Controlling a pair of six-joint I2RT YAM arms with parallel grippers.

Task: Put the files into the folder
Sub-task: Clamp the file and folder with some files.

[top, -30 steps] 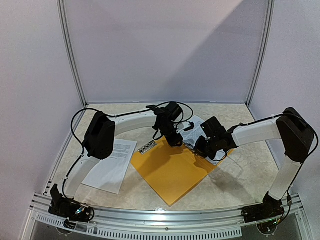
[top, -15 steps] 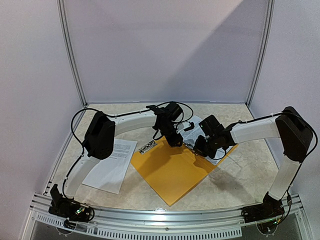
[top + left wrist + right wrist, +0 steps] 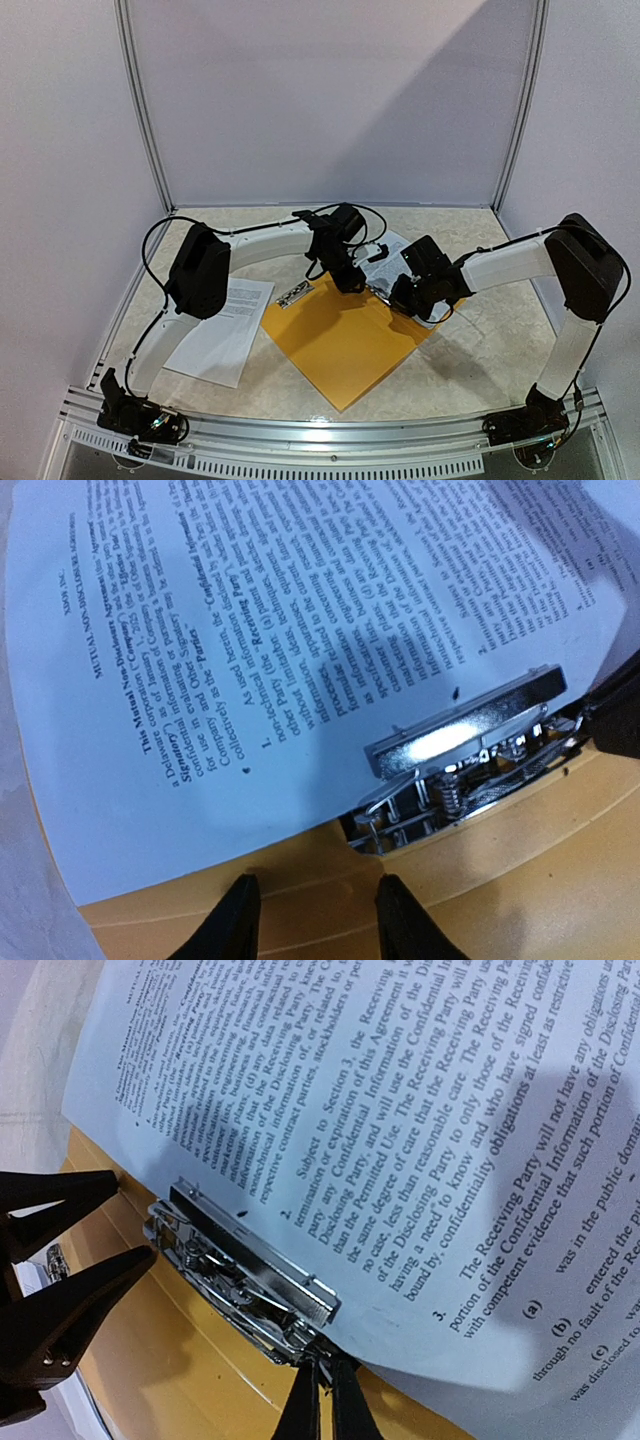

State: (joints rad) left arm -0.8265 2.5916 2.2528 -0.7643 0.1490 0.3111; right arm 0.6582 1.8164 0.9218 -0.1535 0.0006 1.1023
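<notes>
A: Two grippers work at the clip. Nearest lies the folder, open and flat in the middle of the table.

B: And the jaws?

A: The right gripper is pressed together at the clip's lever end. The left gripper stands spread, empty, just before the clip.

B: The files?

A: One sheet lies beyond the clip, its long axis running near-right; another sheet waits left, with free room around.
</notes>
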